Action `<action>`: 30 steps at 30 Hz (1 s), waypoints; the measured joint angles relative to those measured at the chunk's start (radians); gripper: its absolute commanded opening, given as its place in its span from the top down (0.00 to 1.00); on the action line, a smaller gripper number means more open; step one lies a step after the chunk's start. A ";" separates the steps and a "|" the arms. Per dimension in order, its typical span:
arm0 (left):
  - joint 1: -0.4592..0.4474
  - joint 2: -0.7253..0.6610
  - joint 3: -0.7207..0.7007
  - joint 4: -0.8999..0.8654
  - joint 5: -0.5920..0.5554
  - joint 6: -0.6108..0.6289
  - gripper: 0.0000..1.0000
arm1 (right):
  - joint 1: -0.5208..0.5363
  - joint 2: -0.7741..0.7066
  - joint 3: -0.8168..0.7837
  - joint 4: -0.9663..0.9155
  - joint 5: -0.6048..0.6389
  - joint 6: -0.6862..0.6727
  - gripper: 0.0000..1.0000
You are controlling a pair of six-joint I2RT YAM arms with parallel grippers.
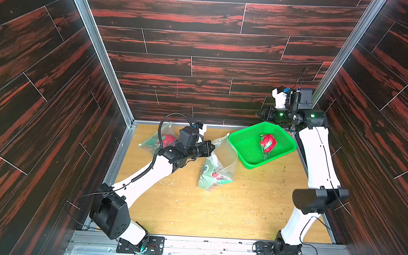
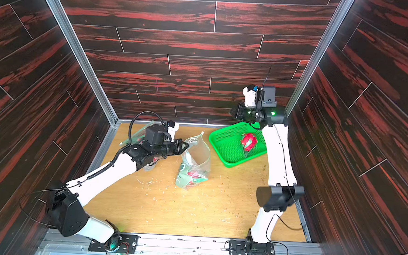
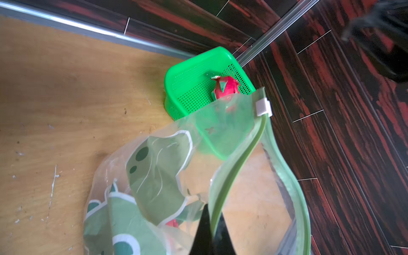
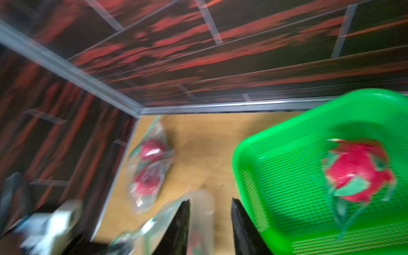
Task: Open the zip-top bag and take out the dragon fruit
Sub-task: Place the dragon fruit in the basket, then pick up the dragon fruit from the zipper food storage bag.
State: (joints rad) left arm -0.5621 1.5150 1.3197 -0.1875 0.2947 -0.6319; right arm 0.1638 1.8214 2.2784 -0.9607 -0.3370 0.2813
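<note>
Dragon fruit [image 1: 268, 143] lies in the green basket [image 1: 246, 147]; left end effector [image 1: 212, 147] pinches the open bag [image 1: 219, 172] by its rim, right end effector [image 4: 210, 201] parted, empty

A basket [image 1: 243, 145] holding one dragon fruit [image 1: 268, 143] sits in the far right corner of the table [image 1: 217, 211], a zip-top bag [image 1: 220, 168] with fruit inside just left of it, and a second bag [image 1: 154, 137], also filled, lies at the far left.
</note>
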 measured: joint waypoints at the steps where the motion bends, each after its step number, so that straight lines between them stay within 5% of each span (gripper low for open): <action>1: 0.000 0.000 0.011 -0.006 0.000 0.003 0.95 | 0.015 -0.022 -0.017 0.005 -0.027 0.003 0.65; 16: -0.002 0.003 0.084 -0.055 0.004 0.005 0.95 | 0.304 -0.190 -0.270 0.060 -0.238 0.016 0.68; 30: -0.010 0.018 0.110 -0.066 0.019 -0.013 0.95 | 0.426 -0.217 -0.514 0.030 -0.123 -0.029 0.70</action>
State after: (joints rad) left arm -0.5720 1.5326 1.4300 -0.2535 0.3134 -0.6449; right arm 0.5896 1.6039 1.7641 -0.9306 -0.4603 0.2520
